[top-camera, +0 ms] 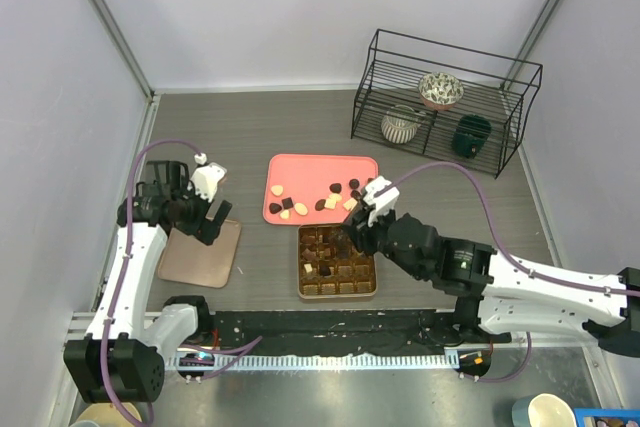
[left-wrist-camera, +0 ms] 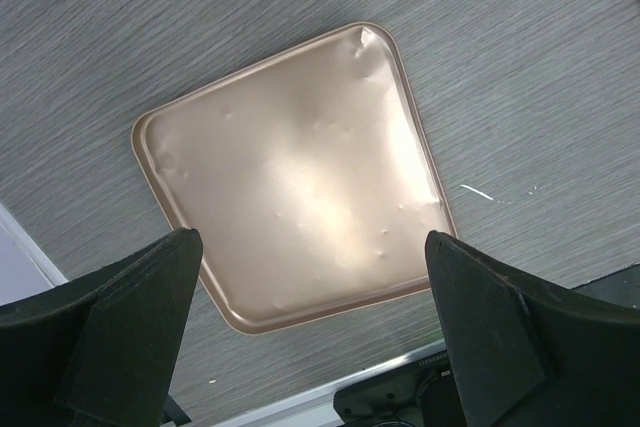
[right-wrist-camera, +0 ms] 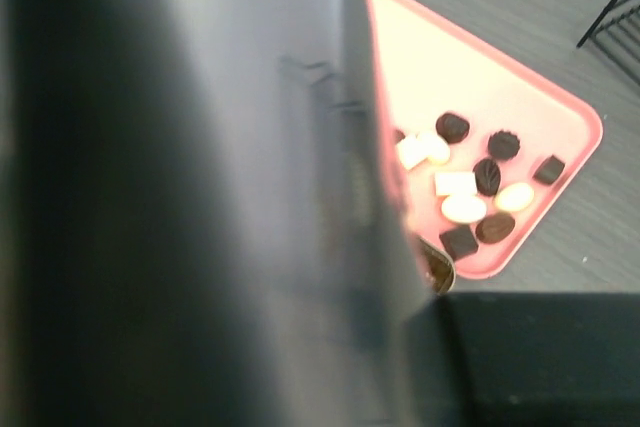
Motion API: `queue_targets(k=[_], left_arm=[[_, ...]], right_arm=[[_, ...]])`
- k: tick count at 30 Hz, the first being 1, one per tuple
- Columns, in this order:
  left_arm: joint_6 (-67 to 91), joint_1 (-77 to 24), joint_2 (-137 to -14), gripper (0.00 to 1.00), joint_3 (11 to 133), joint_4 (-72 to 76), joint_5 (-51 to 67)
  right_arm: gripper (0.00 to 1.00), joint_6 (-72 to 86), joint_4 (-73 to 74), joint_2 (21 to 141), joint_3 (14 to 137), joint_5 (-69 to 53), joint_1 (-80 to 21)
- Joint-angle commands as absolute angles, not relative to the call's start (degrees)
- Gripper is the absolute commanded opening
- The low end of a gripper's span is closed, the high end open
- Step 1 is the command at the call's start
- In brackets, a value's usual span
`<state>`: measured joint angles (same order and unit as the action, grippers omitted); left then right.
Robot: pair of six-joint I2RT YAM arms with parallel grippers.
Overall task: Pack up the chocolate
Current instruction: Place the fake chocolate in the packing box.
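Several pieces of chocolate point(top-camera: 340, 195), dark, brown and cream, lie scattered on the pink tray point(top-camera: 310, 172); the right wrist view shows them too, chocolate point(right-wrist-camera: 470, 187) on the tray point(right-wrist-camera: 440, 67). The gold gridded box point(top-camera: 337, 294) in front of the tray holds several pieces, among them a cream one point(top-camera: 310, 268). My right gripper point(top-camera: 350, 237) hangs high over the box's far right cells. One blurred finger point(right-wrist-camera: 200, 197) fills its wrist view, so its jaws and anything between them are hidden. My left gripper point(top-camera: 213, 219) stands open and empty above the flat gold lid point(left-wrist-camera: 300, 177).
A black wire rack point(top-camera: 440, 97) holding a bowl, a striped cup and a dark mug stands at the back right. The gold lid point(top-camera: 200, 255) lies at the left near the table's front rail. White walls close in the sides and back.
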<state>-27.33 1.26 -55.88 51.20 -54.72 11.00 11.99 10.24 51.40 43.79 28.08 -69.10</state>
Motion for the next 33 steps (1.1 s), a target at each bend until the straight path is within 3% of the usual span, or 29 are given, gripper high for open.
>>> queue_targets(k=[1,13,21,33], left_arm=[[-26.46,1.67,-56.07,1.00,51.24,-53.26,13.01],[-26.10,1.58,-56.51,1.00,52.29,-53.88,13.80],[-26.54,1.58,-56.16,1.00,52.47,-54.23,13.71],[-26.98,1.58,-55.46,1.00,52.38,-54.14,13.10]], right_arm=[[0.28,18.28,13.18,47.03,42.54,33.57,-73.03],[0.32,21.44,16.17,47.90,42.54,33.66,-76.03],[0.41,21.62,16.17,49.04,42.36,33.66,-76.20],[0.43,17.24,14.86,50.18,45.53,37.35,-76.11]])
